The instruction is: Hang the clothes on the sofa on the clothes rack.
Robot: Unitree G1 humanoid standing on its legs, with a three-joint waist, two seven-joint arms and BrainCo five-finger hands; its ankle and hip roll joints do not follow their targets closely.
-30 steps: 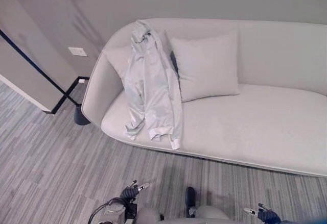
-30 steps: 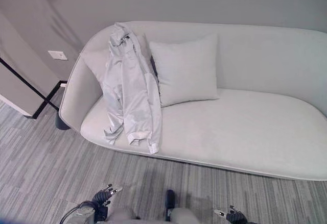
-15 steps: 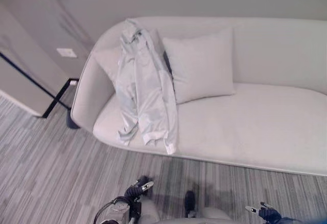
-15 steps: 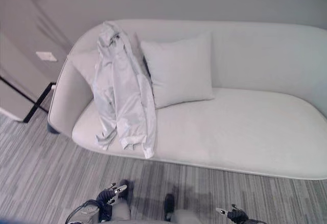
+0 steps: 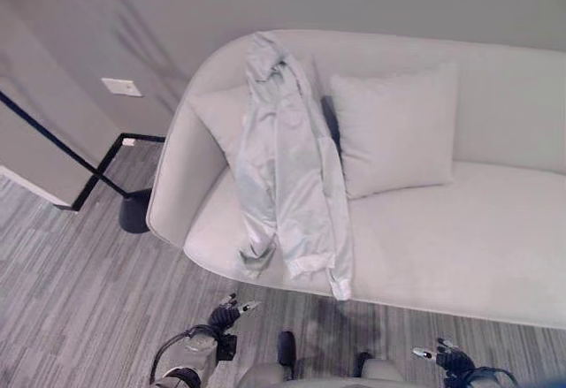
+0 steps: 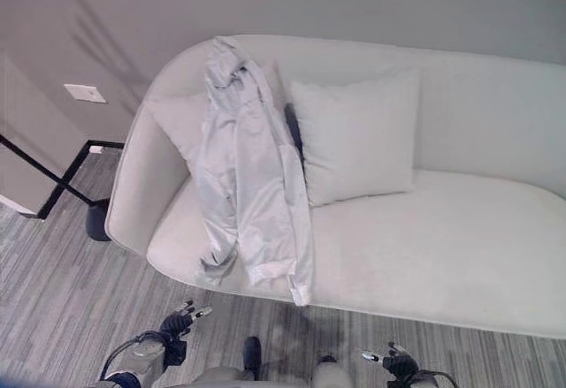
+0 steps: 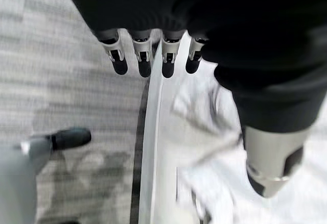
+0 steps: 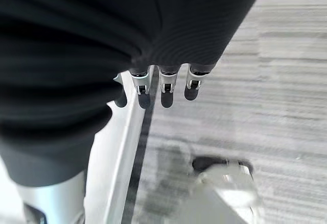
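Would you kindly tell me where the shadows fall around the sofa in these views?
Left eye view: faint streaked shadows cross the wall beside the sofa; a dark shadow sits between jacket and pillow. Left wrist view: a dark band runs on the floor under the sofa's front edge.

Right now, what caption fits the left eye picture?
Pale jacket draped over the sofa beside a cushion.

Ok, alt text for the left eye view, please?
A pale jacket hangs over the backrest of a light sofa, beside a cushion. Both hands, left and right, stay low and open above the striped floor.
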